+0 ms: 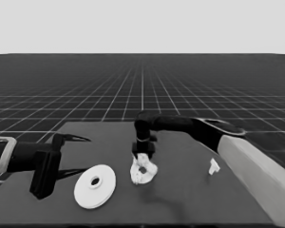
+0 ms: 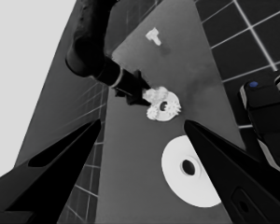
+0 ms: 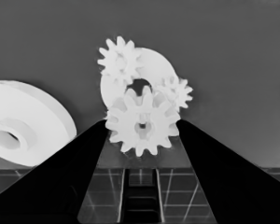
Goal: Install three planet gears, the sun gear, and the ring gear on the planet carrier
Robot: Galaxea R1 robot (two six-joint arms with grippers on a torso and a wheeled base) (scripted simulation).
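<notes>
The smaller round part (image 1: pixel 143 173) (the planet carrier) lies mid-table. Three planet gears (image 3: pixel 119 60) (image 3: pixel 177 91) sit on the smaller round part (image 3: pixel 151 63) around its hole. My right gripper (image 1: pixel 144 156) (image 3: pixel 142 123) hangs right over it, shut on the sun gear (image 3: pixel 142 135). The larger round part (image 1: pixel 95 186) (the ring gear) lies flat to the left. My left gripper (image 1: pixel 87 155) (image 2: pixel 142 122) waits open over the table's left end, holding nothing. The left wrist view shows the smaller round part (image 2: pixel 173 111) and the larger round part (image 2: pixel 182 154).
A thin white piece (image 1: pixel 213 166) (image 2: pixel 154 36) lies toward the table's right side, beside the right arm's pale forearm (image 1: pixel 256 171). Dark machinery with blue lights (image 2: pixel 266 121) shows past the table's edge in the left wrist view.
</notes>
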